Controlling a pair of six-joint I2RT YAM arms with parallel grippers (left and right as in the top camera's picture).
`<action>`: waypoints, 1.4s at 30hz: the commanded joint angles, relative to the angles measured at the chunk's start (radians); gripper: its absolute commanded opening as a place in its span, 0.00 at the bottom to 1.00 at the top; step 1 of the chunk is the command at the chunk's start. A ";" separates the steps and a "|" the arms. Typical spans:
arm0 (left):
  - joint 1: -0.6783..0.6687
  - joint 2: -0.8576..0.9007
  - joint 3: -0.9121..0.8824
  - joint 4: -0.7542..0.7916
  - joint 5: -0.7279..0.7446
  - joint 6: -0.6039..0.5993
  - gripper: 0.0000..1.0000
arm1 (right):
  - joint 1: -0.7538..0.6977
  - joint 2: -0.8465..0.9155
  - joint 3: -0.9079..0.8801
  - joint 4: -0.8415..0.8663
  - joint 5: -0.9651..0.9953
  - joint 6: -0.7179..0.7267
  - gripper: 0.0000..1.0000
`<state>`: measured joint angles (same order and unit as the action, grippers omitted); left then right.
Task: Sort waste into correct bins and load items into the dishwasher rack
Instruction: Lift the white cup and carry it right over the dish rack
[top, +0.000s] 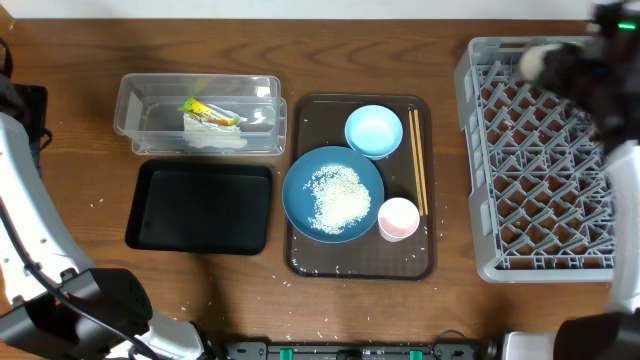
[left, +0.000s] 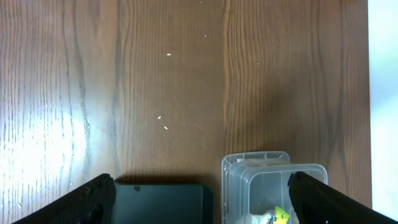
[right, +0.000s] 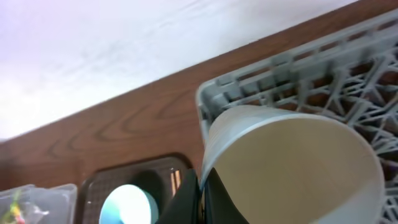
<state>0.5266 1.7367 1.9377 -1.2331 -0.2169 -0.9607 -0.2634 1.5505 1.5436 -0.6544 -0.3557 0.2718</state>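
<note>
My right gripper (right: 202, 193) is shut on the rim of a white cup (right: 292, 168) and holds it above the far left corner of the grey dishwasher rack (top: 540, 160); the cup also shows in the overhead view (top: 535, 60). The dark-blue dish (top: 300, 195) carries a heap of rice (top: 335, 195). A light-blue bowl (top: 373, 131), a pink cup (top: 399, 218) and chopsticks (top: 418, 175) lie beside it. The clear tub (top: 140, 110) holds the yellow-green wrapper (top: 205, 110) and white paper (top: 215, 132). The black tray (top: 200, 205) is empty. My left gripper (left: 202, 205) is open and empty, high above the ends of the tub and the black tray.
The dish, bowl, pink cup and chopsticks sit on a brown serving tray (top: 420, 255) between the bins and the rack. Loose rice grains (left: 163, 122) are scattered on the wooden table. The left arm's white body (top: 30, 220) runs along the left edge.
</note>
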 joint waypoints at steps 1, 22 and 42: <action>0.002 0.007 -0.001 -0.005 -0.020 0.014 0.92 | -0.149 0.033 0.012 0.010 -0.372 -0.092 0.01; 0.002 0.007 -0.001 -0.005 -0.020 0.014 0.92 | -0.507 0.505 0.012 0.216 -1.119 -0.180 0.01; 0.002 0.007 -0.001 -0.005 -0.020 0.014 0.92 | -0.562 0.616 0.012 0.259 -1.115 -0.134 0.01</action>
<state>0.5266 1.7367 1.9377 -1.2331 -0.2169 -0.9607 -0.7891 2.1590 1.5436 -0.4168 -1.4437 0.1066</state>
